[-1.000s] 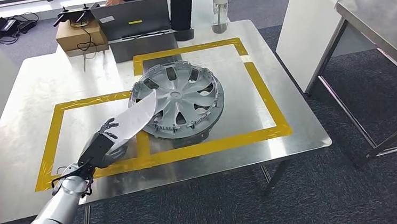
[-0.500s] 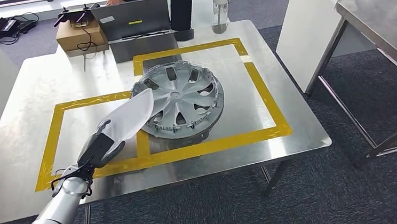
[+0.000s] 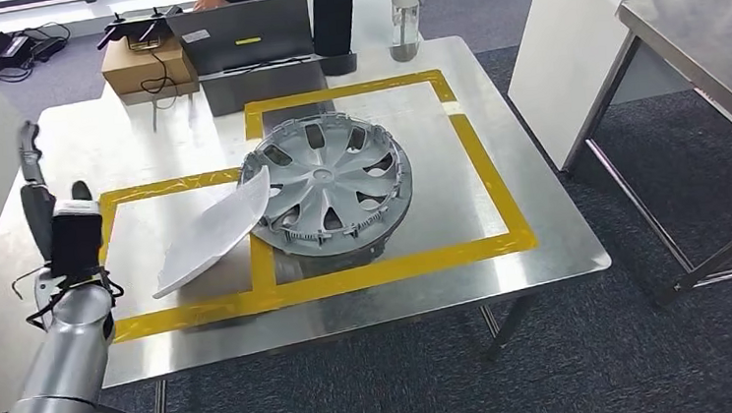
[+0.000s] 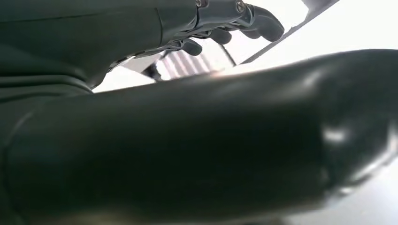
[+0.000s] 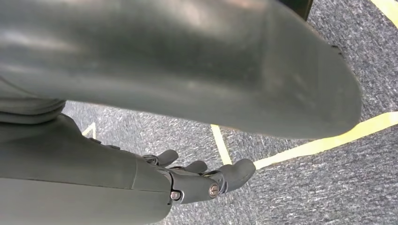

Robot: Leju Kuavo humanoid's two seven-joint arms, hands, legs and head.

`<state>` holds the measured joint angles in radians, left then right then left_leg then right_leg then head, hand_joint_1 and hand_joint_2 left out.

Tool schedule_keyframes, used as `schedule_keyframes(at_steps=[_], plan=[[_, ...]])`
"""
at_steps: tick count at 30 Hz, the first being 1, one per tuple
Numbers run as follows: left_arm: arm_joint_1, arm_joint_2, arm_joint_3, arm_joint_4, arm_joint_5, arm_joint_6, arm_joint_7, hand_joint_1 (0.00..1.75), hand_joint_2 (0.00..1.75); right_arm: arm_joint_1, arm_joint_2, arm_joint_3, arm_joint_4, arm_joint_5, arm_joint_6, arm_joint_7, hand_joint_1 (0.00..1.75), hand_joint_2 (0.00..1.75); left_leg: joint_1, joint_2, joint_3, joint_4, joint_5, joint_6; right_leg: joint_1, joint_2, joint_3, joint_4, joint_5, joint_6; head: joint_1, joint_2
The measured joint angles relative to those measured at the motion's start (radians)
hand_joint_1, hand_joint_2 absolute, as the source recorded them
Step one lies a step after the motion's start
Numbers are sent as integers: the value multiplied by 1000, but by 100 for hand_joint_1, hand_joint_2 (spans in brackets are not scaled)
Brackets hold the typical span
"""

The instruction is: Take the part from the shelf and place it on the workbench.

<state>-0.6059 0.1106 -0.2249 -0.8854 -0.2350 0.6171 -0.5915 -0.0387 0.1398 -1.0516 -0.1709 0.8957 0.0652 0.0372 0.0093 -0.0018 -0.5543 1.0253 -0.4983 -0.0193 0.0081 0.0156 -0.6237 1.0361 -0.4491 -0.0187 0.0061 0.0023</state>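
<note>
Left hand (image 3: pixel 41 198) raised at the near-left edge of the workbench (image 3: pixel 541 222), dark fingers (image 3: pixel 30 154) extended upward and apart, holding nothing, clear of the part. Same hand in the left wrist view (image 4: pixel 220 28): fingers loosely curved, nothing between them, thick grey thumb (image 4: pixel 187 140) across most of the picture. Right hand (image 5: pixel 197 180) hanging over grey carpet (image 5: pixel 328 187) crossed by yellow floor tape (image 5: pixel 319 143), fingers slightly curled and apart, empty.

Part (image 3: pixel 214 232): thin, pale grey, curved panel, elongated and tapering toward both ends, matte surface. Lying inside the left yellow-taped rectangle (image 3: pixel 134 193) on the steel workbench, near end flat on the tabletop, far end propped against the rim of the silver hubcap (image 3: pixel 331 188), so tilted rather than level. Hubcap: round, multi-spoke, resting inside the adjoining right taped rectangle (image 3: pixel 493 182).

Behind the rectangles, at the far edge: cardboard box (image 3: pixel 149 64) with black cables, open grey laptop (image 3: pixel 251 48), black upright cylinder (image 3: pixel 335 22), clear bottle (image 3: pixel 406 18). Second steel table (image 3: pixel 704 42) at far right.
</note>
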Motion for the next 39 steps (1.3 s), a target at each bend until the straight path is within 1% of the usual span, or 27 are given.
schedule_keyframes(at_steps=[3,7,9,11,12,13,15,16,17,18,20,22,23,25,26,27,28,29,30,31,32,33,34,35,36,38,39], plan=[[42,31,39,-244,32,63,-13,0,0,1,3,-9,0,0,0,0,0,0,0,0,0,0,0,0,0,0,0,0,-1,-1,0,0],[108,45,86,-470,13,80,-71,0,0,0,10,-14,0,0,1,0,0,0,-1,-2,0,0,-2,1,-1,-2,2,-1,-2,0,0,0],[138,44,109,-542,-8,81,-95,0,0,0,15,-15,0,1,3,0,0,0,-3,-2,1,-3,2,10,-4,-2,6,-8,4,6,0,0],[159,39,123,-593,-29,81,-105,0,0,-1,19,-16,0,4,3,0,0,0,5,2,15,-30,19,20,-4,-3,11,-10,2,14,0,0],[167,35,128,-613,-40,81,-106,0,0,-1,19,-16,0,6,2,0,0,0,10,4,22,-46,30,21,-4,-4,4,9,-15,19,1,0],[176,30,131,-628,-51,81,-107,0,0,-2,19,-16,0,8,1,0,0,0,17,6,26,-56,38,21,-5,-5,-12,48,-43,23,2,0],[201,21,136,-652,-66,81,-109,0,0,-2,19,-16,0,10,0,-2,0,0,22,9,19,-58,45,19,-14,-7,-66,174,-111,37,3,0],[214,17,138,-660,-70,81,-110,0,0,-2,19,-16,0,11,0,-3,0,0,25,10,14,-55,46,16,-21,-7,-85,222,-130,44,3,0],[227,14,138,-667,-71,81,-110,0,0,-2,18,-16,0,11,0,-4,0,0,30,11,9,-51,47,11,-27,-8,-90,240,-131,51,3,0],[238,11,139,-672,-72,81,-110,0,0,-2,17,-16,0,11,0,-5,0,0,35,11,4,-46,47,4,-34,-10,-74,218,-116,59,3,0],[260,9,141,-689,-76,81,-110,0,0,-3,15,-16,0,14,0,-5,0,0,50,11,-8,-28,43,-17,-46,-12,1,90,-66,76,4,0],[278,8,146,-707,-81,81,-110,0,0,-4,15,-16,1,18,1,-5,0,0,54,11,-18,-11,37,-38,-49,-6,46,11,-46,87,7,0],[283,8,148,-713,-84,81,-110,0,0,-5,16,-16,1,20,1,-5,0,0,52,11,-20,-8,36,-43,-46,-3,45,11,-51,88,9,0],[286,8,149,-716,-85,81,-110,0,0,-5,17,-16,1,20,1,-4,0,0,49,11,-22,-7,36,-46,-45,0,43,13,-49,87,10,0],[287,8,149,-717,-85,81,-110,0,0,-5,18,-16,1,20,1,-4,0,0,50,10,-22,-6,35,-46,-45,0,44,11,-48,86,11,0],[292,8,151,-724,-87,81,-110,0,0,-4,17,-16,1,22,1,-4,0,0,50,10,-23,-4,35,-49,-45,0,41,12,-47,75,11,0],[299,7,155,-731,-89,81,-111,0,0,-4,17,-16,1,24,1,-4,0,0,51,9,-23,-4,36,-53,-45,1,38,14,-46,63,11,0],[317,9,167,-748,-89,81,-111,0,0,-4,14,-16,1,26,1,-5,0,0,51,8,-31,11,22,-58,-43,-1,31,17,-42,41,10,0],[337,12,179,-766,-88,81,-111,0,0,-3,12,-16,1,29,1,-5,0,0,50,7,-46,45,-6,-61,-40,-2,21,21,-36,18,7,0],[353,14,191,-780,-86,81,-110,0,0,-3,10,-16,0,30,0,-6,0,0,47,7,-69,100,-45,-61,-36,-5,11,22,-28,4,4,0],[370,17,202,-794,-83,81,-110,0,0,-2,8,-16,0,31,0,-6,0,0,43,7,-97,174,-94,-59,-31,-7,0,21,-18,-10,1,0],[378,19,206,-798,-82,81,-110,0,0,-2,8,-16,0,31,0,-6,0,0,36,7,-118,238,-128,-53,-25,-9,-9,21,-11,-14,0,0],[386,20,209,-801,-81,81,-110,0,0,-2,8,-16,0,31,0,-6,0,0,28,7,-125,276,-146,-45,-18,-9,-19,22,-4,-18,0,0],[392,22,212,-804,-81,81,-110,0,0,-2,8,-16,0,31,0,-6,0,0,20,7,-112,275,-145,-34,-11,-10,-28,22,3,-21,0,0],[396,24,214,-806,-81,81,-110,0,0,-2,8,-16,0,32,0,-6,0,0,11,6,-78,232,-129,-19,-4,-9,-37,22,11,-23,0,0],[398,29,220,-813,-85,81,-110,0,0,-3,10,-16,0,33,1,-6,0,0,-10,5,15,93,-92,17,6,-9,-48,21,28,-25,2,0],[398,31,222,-818,-88,81,-110,0,0,-3,11,-16,0,34,2,-7,0,0,-19,5,47,39,-78,28,8,-9,-51,20,35,-22,1,0]])
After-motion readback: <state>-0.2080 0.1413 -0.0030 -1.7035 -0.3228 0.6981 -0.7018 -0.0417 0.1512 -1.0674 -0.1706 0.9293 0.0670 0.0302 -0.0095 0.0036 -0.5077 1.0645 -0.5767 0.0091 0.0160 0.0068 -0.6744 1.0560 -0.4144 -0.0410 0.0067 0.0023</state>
